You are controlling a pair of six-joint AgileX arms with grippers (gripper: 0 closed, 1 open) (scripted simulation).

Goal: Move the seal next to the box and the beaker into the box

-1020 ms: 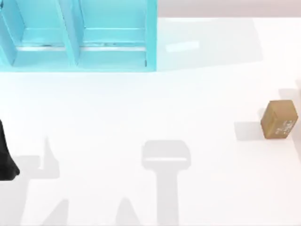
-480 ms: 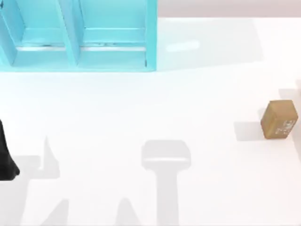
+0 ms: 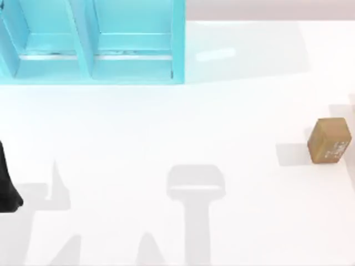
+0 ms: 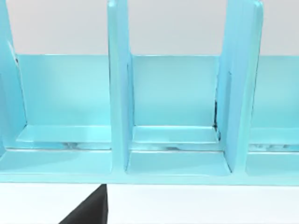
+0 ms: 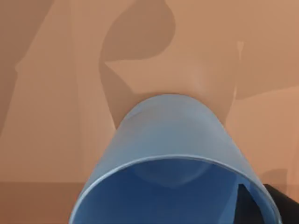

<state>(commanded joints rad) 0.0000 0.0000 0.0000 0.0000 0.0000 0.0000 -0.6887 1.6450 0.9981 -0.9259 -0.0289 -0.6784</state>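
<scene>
much bare white table [image 3: 166, 127] lies between the light blue divided box [image 3: 94, 41] at top left and the tan-brown block seal [image 3: 329, 140] near the right edge, its whitish markings unreadable. the translucent blue round beaker [image 5: 173, 163] sits close under the right wrist camera; whether either gripper is closed can't be told.

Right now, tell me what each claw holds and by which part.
Cannot be told for sure: the right wrist view shows the beaker close up, a dark piece at its rim. The seal sits free.

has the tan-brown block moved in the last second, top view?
No. The tan-brown rectangular block sits at the same spot near the table's right edge, unchanged against the turquoise divided box.
</scene>
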